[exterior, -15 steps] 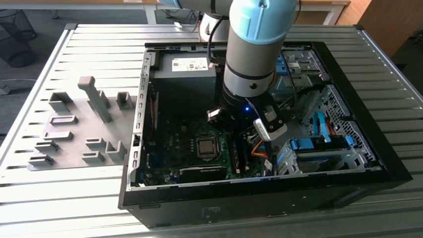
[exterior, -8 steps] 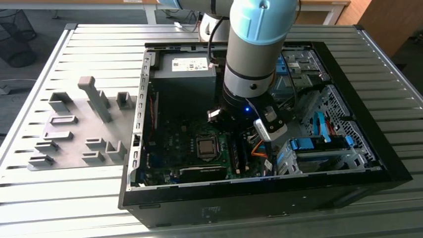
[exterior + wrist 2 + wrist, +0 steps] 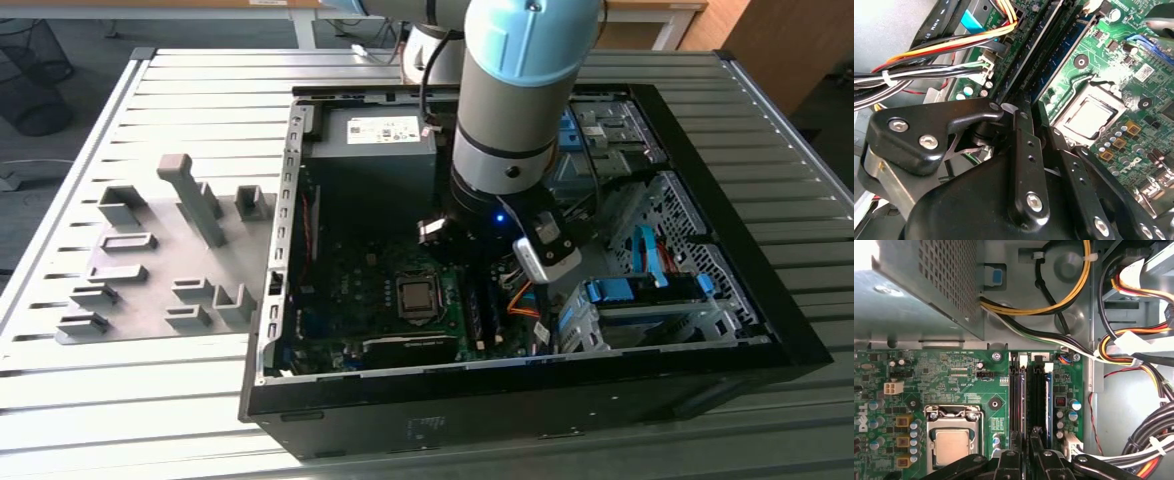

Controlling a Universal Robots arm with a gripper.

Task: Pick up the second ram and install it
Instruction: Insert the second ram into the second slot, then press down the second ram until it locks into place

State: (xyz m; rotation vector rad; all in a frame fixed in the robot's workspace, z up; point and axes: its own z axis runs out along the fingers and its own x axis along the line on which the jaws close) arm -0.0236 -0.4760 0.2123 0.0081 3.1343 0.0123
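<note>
Right now my gripper (image 3: 1026,437) sits low over the memory slots, its fingers (image 3: 1036,436) still slightly open around what I judge to be the second ram (image 3: 1037,395). The stick stands on edge in its slot and its long axis runs straight ahead from the fingertips, towards the white latches (image 3: 1023,360) at the far end. Beyond the fingers to one side lies the processor socket (image 3: 952,445); the power supply's white label (image 3: 384,128) bears print I cannot make out.
</note>
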